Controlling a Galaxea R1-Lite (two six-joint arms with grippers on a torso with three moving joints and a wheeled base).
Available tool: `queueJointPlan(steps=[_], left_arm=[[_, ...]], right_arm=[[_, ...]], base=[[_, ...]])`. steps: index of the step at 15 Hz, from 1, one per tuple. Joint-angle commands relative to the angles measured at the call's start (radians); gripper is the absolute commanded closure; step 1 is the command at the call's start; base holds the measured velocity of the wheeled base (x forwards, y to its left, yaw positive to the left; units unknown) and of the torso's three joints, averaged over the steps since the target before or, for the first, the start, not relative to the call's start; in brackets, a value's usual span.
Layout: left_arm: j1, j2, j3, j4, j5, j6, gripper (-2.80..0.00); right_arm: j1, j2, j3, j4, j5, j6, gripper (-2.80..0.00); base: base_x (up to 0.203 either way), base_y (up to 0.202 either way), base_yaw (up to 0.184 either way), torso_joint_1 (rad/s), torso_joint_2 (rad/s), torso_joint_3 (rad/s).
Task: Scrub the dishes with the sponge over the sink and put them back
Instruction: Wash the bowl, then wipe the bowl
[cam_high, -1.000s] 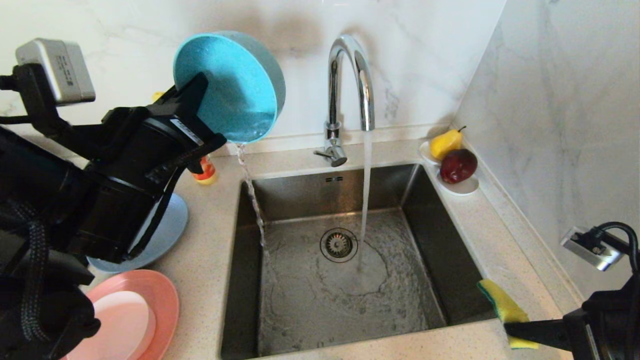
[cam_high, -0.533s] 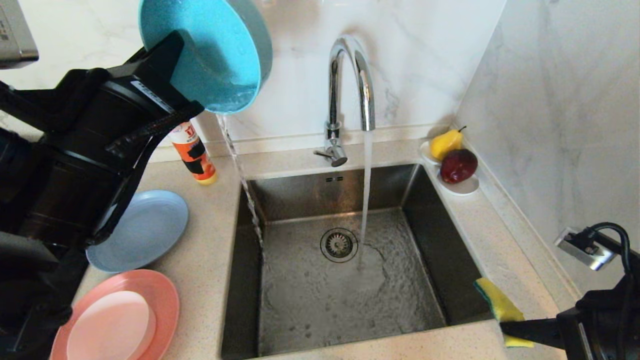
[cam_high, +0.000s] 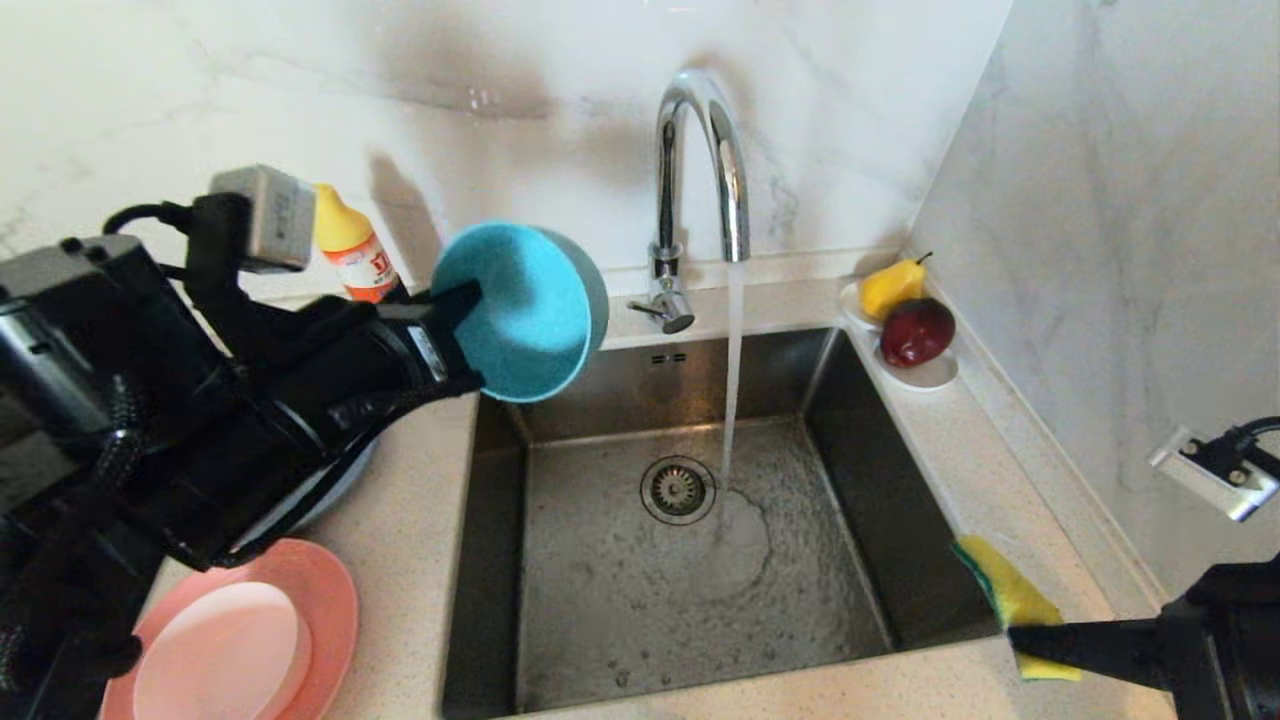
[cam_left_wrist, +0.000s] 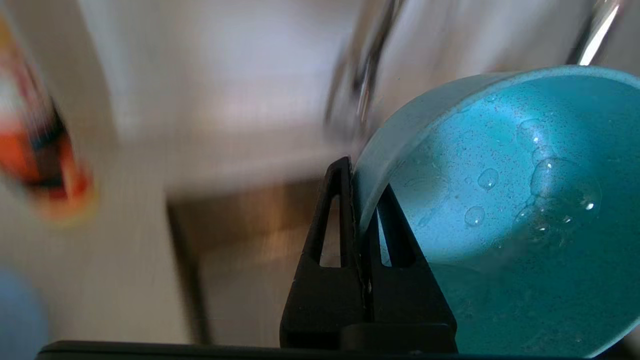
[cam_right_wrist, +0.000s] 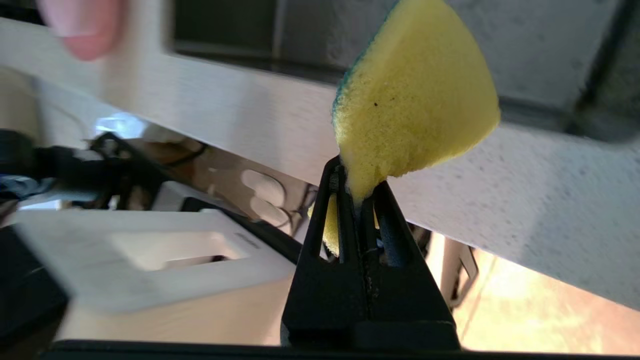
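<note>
At ten o'clock from the sink (cam_high: 880, 470), the left gripper (cam_high: 462, 305) is clamped tight on the rim of one teal bowl (cam_high: 520, 310), which tips on its side at the gripper's three o'clock, wet inside with clinging droplets. On the counter, at eight o'clock from the drain, lies one salmon-pink plate (cam_high: 325, 590) with one pale pink-white bowl (cam_high: 225, 650) on it; one grey-blue plate (cam_high: 335, 485) peeks out under the left arm. At four o'clock, the right gripper (cam_high: 1020, 640) pinches the one sponge (cam_high: 1010, 595), yellow with a green face. The tap (cam_high: 700, 170) runs.
</note>
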Motion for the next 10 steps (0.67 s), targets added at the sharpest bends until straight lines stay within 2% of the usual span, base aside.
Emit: queueJointPlan(steps=[1,4,6,7,10], left_arm=[[0.000,-0.023,-0.007,0.205,-0.003,-0.002,0.00],[0.000,-0.065,-0.060,0.656,-0.011,-0.005,0.00],[0.000,-0.086,-0.164,0.954,-0.016,-0.026,0.00],[-0.003,-0.088,-0.196,1.018,-0.015,-0.037,0.00],[-0.076,-0.079,-0.186,1.020,0.024,-0.041,0.00]], right_arm=[[0.003,-0.033,-0.027,0.004,0.018,0.002,0.00],[0.029,-0.030,-0.070,0.012,0.057,0.002,0.00],[0.072,-0.017,-0.110,0.021,0.079,0.003,0.00],[0.099,-0.007,-0.129,0.030,0.082,0.004,0.00],[0.182,0.067,-0.189,0.036,0.084,0.039,0.00]], base=[[0.000,0.000,0.000,0.000,0.00,0.000],[0.000,0.000,0.000,0.000,0.00,0.000],[0.000,0.000,0.000,0.000,0.00,0.000],[0.000,0.000,0.000,0.000,0.00,0.000],[0.000,0.000,0.000,0.000,0.00,0.000]])
